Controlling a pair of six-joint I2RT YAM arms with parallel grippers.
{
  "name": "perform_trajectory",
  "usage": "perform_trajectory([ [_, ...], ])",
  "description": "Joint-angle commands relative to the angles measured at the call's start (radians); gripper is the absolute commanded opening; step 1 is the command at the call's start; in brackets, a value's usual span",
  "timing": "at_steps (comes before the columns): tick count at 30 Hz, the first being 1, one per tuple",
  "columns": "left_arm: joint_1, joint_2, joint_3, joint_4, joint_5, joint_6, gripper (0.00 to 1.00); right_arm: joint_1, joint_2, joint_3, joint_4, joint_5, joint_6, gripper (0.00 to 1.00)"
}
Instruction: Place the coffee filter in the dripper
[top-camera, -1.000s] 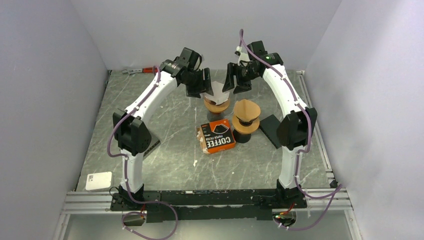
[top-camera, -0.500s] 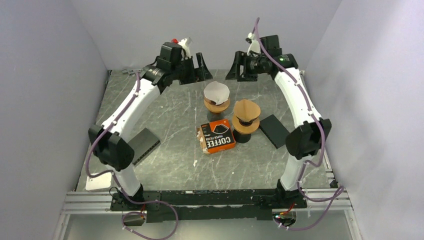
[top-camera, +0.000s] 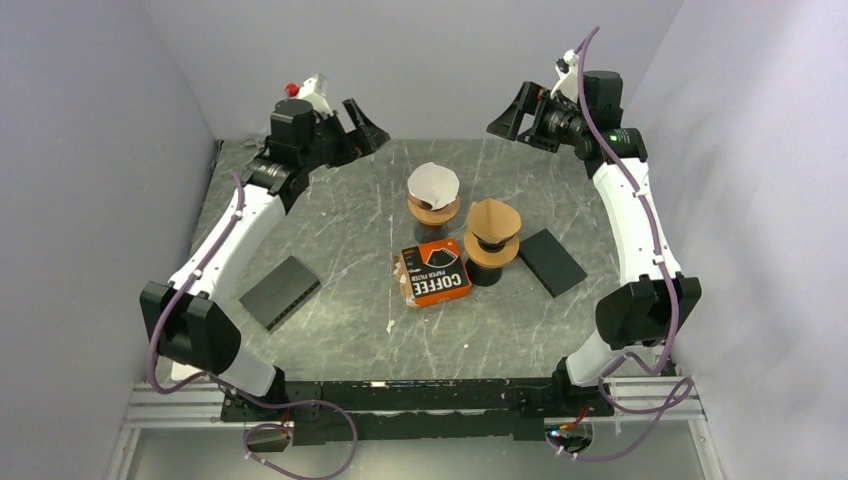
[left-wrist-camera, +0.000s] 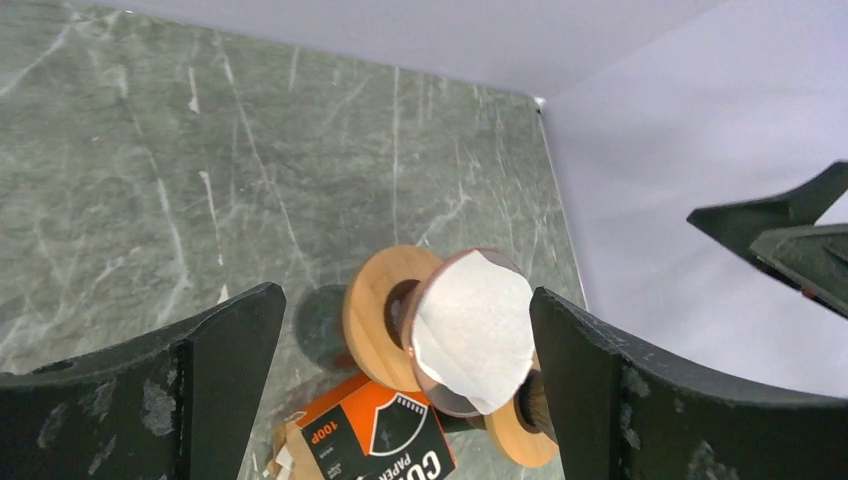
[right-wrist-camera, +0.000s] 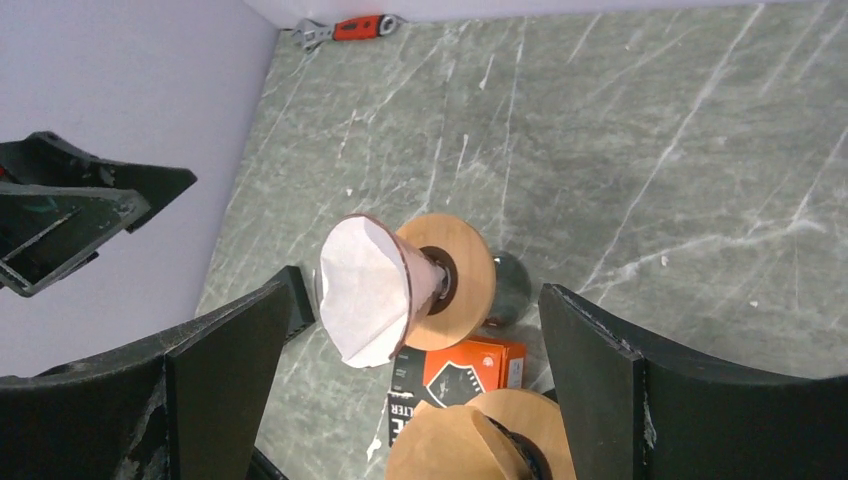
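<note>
A white paper coffee filter (top-camera: 433, 184) sits opened in the glass dripper (top-camera: 433, 211) with a wooden collar, at the middle back of the table. The wrist views show the same filter (left-wrist-camera: 472, 330) (right-wrist-camera: 360, 290) in the same dripper (left-wrist-camera: 375, 315) (right-wrist-camera: 465, 280). My left gripper (top-camera: 362, 118) hangs high at the back left, clear of it, open and empty (left-wrist-camera: 405, 300). My right gripper (top-camera: 508, 115) hangs high at the back right, also open and empty (right-wrist-camera: 415, 295).
A second dripper (top-camera: 493, 228) holding a brown filter stands just right of the first. An orange coffee filter box (top-camera: 435, 272) lies in front of the first and left of the second. Black blocks lie at the left (top-camera: 280, 292) and right (top-camera: 551, 262). A red-handled tool (right-wrist-camera: 350, 27) rests at the back left corner.
Both grippers have let go of the white filter, opened wide and pulled up and outward toward the back corners. The filter stays in the dripper.
</note>
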Motion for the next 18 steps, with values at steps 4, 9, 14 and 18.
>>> perform_trajectory([
  [4,0.107,-0.112,-0.135,0.143,-0.010,-0.064,0.99,-0.020,-0.057,-0.062,0.081,0.095,0.025,1.00],
  [9,0.175,-0.171,-0.245,0.140,-0.059,0.005,1.00,-0.023,-0.159,-0.227,0.217,0.317,0.019,1.00],
  [14,0.225,-0.232,-0.389,0.165,-0.122,0.140,1.00,-0.023,-0.302,-0.490,0.413,0.605,-0.021,1.00],
  [18,0.240,-0.296,-0.527,0.226,-0.232,0.232,1.00,-0.022,-0.422,-0.703,0.572,0.788,-0.087,1.00],
])
